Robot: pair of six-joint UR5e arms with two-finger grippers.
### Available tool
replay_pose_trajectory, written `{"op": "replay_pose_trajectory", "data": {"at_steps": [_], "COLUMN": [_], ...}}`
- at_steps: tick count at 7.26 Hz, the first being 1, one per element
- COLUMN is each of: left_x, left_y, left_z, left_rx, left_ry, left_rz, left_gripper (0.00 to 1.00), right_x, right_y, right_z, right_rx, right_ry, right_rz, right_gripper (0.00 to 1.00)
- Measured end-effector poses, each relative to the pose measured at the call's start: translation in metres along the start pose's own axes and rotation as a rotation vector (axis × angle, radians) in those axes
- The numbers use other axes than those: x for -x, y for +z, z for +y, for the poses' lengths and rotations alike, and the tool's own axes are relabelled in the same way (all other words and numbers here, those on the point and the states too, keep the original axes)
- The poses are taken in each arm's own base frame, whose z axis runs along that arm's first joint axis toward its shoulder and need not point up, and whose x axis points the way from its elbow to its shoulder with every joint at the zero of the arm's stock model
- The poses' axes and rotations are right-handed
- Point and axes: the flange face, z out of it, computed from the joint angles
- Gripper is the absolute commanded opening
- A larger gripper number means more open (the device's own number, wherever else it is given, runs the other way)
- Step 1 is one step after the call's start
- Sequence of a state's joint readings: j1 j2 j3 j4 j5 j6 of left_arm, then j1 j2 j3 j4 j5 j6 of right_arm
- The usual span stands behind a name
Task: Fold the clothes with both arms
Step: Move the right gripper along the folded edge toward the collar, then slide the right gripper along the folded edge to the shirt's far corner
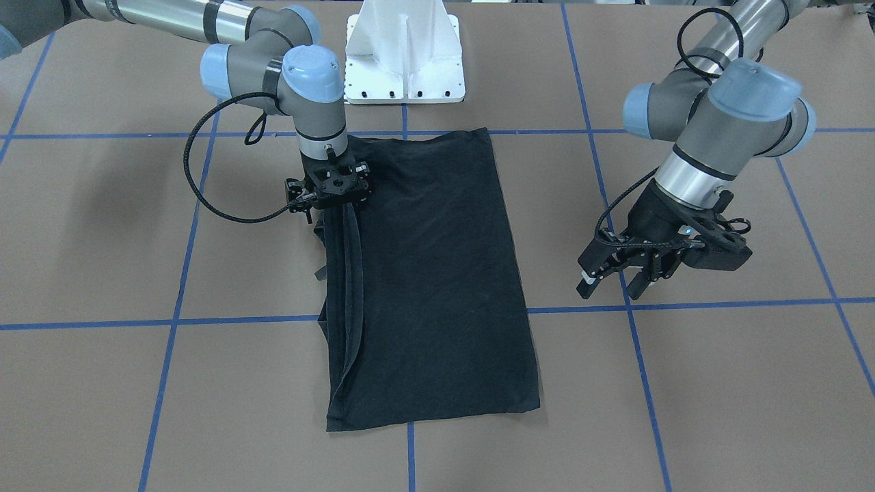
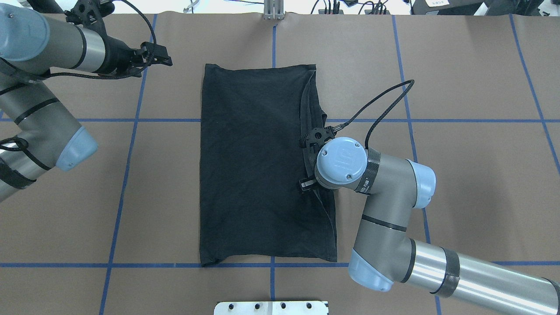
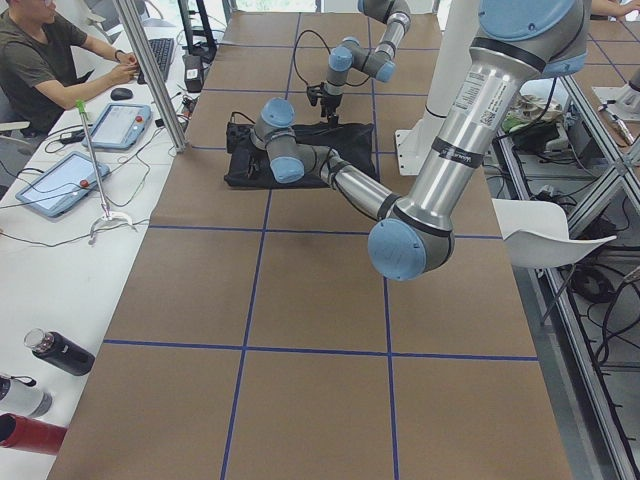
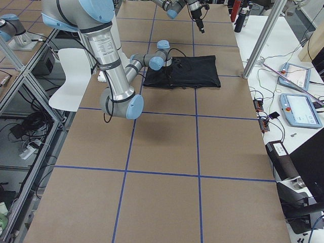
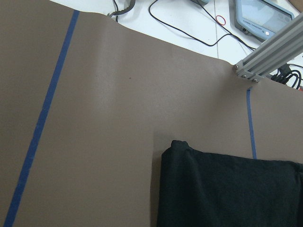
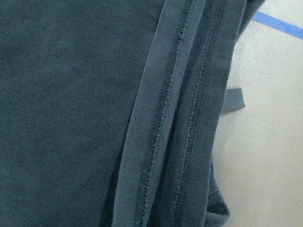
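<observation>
T-shirt (image 2: 253, 166) long axis near-far. Right gripper (image 1: 333, 205) nearer, at its right hem edge, grip unreadable. Left gripper (image 1: 610, 285) spread, empty, well apart.

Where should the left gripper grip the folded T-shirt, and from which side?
Likely the far corner of the T-shirt on its left long edge, from above: that edge lies flat and free near the open left gripper; the right gripper is over the layered opposite edge.
</observation>
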State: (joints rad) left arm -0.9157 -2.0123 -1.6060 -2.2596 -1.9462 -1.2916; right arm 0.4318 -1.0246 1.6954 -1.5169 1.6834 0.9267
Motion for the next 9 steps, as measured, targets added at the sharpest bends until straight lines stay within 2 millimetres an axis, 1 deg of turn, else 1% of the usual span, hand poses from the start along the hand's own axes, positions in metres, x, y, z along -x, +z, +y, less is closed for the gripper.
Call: {"op": "replay_pose_trajectory", "data": {"at_steps": [3, 4, 5, 6, 7, 8, 9], "left_x": [-0.002, -0.003, -0.004, -0.005, -0.006, -0.006, -0.006], "left_y": [0.0, -0.001, -0.001, -0.001, -0.001, -0.001, -0.001], "left_z": [0.0, 0.0, 0.0, 0.0, 0.0, 0.0, 0.0], "left_rx": [0.001, 0.002, 0.003, 0.005, 0.005, 0.005, 0.006], "left_ry": [0.0, 0.0, 0.0, 0.0, 0.001, 0.001, 0.001], "left_rz": [0.003, 0.005, 0.007, 0.008, 0.009, 0.01, 0.01], "left_gripper": [1.0, 1.0, 1.0, 1.0, 1.0, 1.0, 1.0], "right_x": [-0.021, -0.034, -0.051, -0.066, -0.076, -0.084, -0.093], "right_y": [0.0, -0.001, -0.001, 0.002, 0.003, -0.004, -0.02], "right_z": [-0.009, -0.014, -0.018, -0.018, -0.02, -0.026, -0.036], "right_rx": [0.014, 0.024, 0.038, 0.049, 0.055, 0.058, 0.055], "right_ry": [0.017, 0.032, 0.052, 0.067, 0.079, 0.093, 0.111], "right_rz": [0.006, 0.003, 0.003, 0.008, 0.011, -0.001, -0.029], "right_gripper": [1.0, 1.0, 1.0, 1.0, 1.0, 1.0, 1.0]}}
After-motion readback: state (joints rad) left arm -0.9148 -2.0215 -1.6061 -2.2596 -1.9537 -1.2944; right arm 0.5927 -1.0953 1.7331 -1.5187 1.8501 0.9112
